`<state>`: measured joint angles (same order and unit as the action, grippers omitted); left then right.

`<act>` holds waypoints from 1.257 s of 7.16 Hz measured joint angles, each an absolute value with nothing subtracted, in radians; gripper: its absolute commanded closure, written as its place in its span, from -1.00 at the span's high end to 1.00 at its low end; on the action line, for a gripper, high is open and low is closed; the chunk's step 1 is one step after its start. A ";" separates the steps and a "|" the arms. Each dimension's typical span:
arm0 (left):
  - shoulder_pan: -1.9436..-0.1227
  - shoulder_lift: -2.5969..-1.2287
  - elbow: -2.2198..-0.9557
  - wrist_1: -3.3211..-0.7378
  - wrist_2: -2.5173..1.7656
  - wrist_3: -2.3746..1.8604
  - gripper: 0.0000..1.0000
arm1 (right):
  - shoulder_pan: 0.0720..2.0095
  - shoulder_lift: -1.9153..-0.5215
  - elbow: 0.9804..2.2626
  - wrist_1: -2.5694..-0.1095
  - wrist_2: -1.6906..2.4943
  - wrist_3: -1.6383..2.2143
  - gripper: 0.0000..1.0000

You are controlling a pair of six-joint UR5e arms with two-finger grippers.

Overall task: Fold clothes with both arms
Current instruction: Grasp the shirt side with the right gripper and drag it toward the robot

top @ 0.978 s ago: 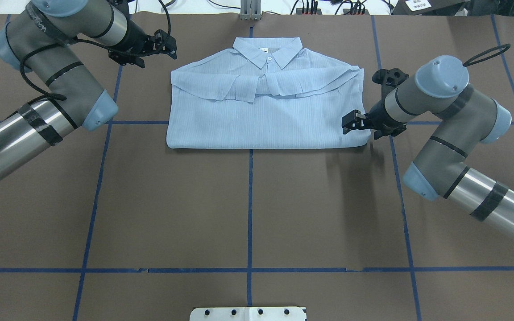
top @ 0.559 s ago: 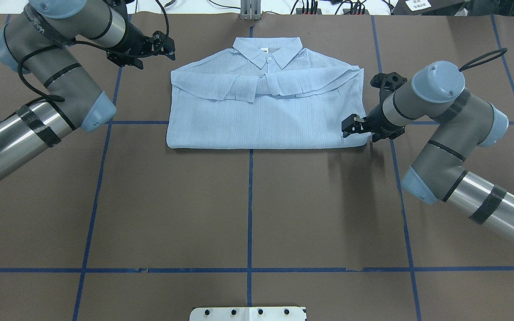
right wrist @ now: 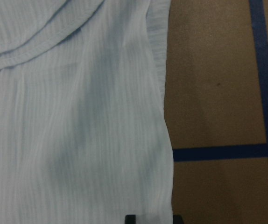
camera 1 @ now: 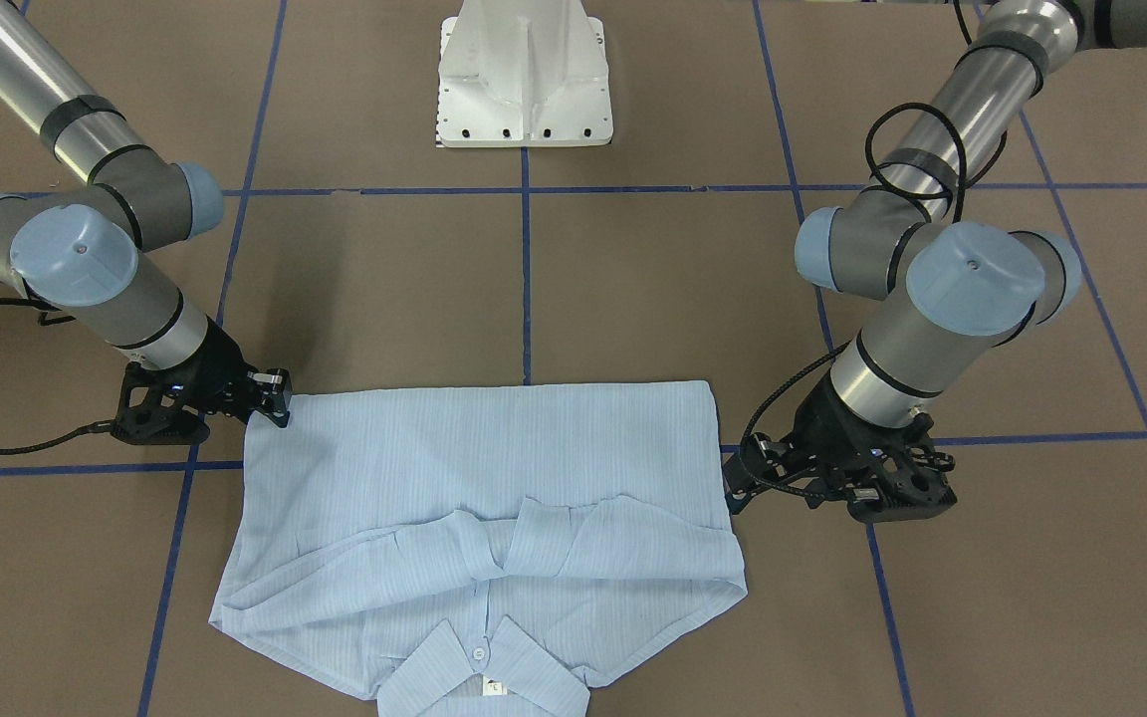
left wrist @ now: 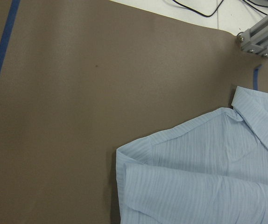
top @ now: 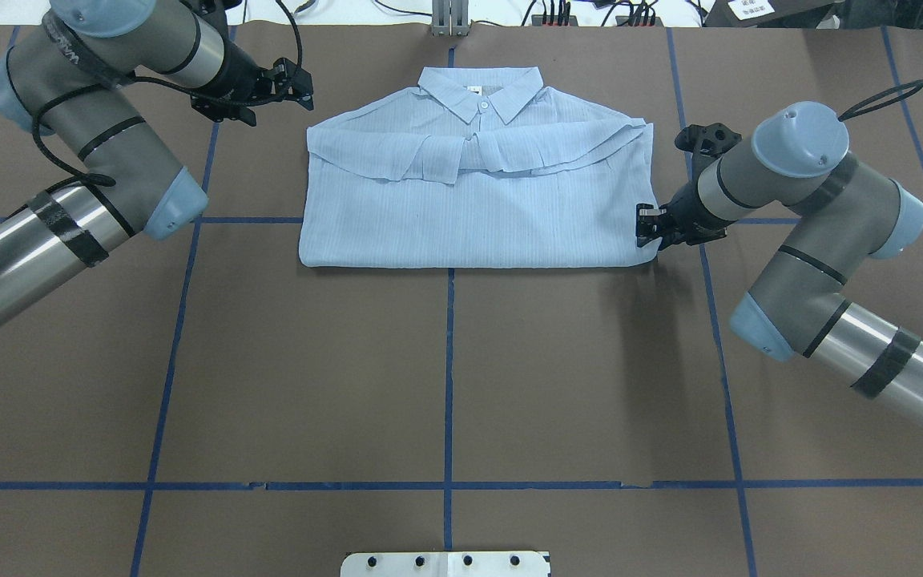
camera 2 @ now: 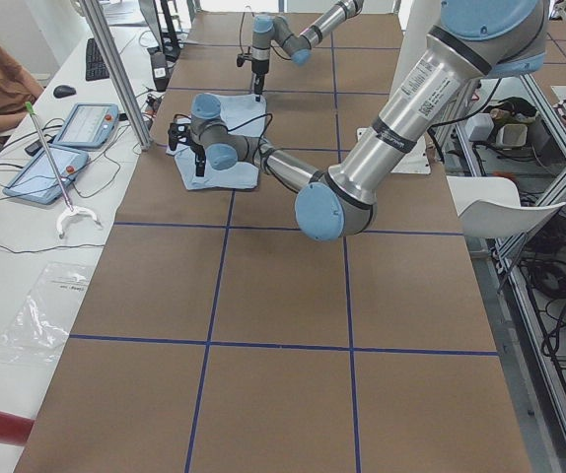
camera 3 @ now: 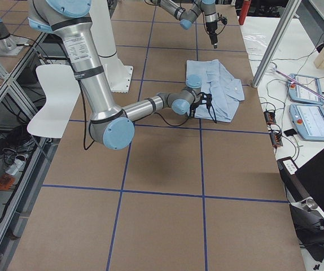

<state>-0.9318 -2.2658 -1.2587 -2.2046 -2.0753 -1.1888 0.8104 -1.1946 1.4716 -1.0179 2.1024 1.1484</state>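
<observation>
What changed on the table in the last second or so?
The right tool barely moved but began to close at the edge of the pale blue shirt's front right corner. It has taken hold of nothing: the fabric lies flat. The left tool edged very slightly away from the shirt's far left shoulder. The shirt itself kept its place and its folds.
</observation>
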 measured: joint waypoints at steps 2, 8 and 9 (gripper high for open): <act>-0.928 -2.265 -1.257 -2.206 -2.074 -1.194 0.99 | 0.812 -1.213 1.490 -1.017 2.108 1.148 -1.00; -0.928 -2.215 -1.335 -2.200 -2.071 -1.236 0.99 | 0.647 -1.685 2.008 -1.012 2.144 1.158 -1.00; -0.928 -2.210 -1.353 -2.200 -2.070 -1.262 0.99 | 0.567 -1.748 2.077 -1.010 2.145 1.158 -1.00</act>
<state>-0.9281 -2.2104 -1.3526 -2.1996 -2.0699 -1.2616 0.5673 -1.7475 2.0770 -1.0102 2.1449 1.1581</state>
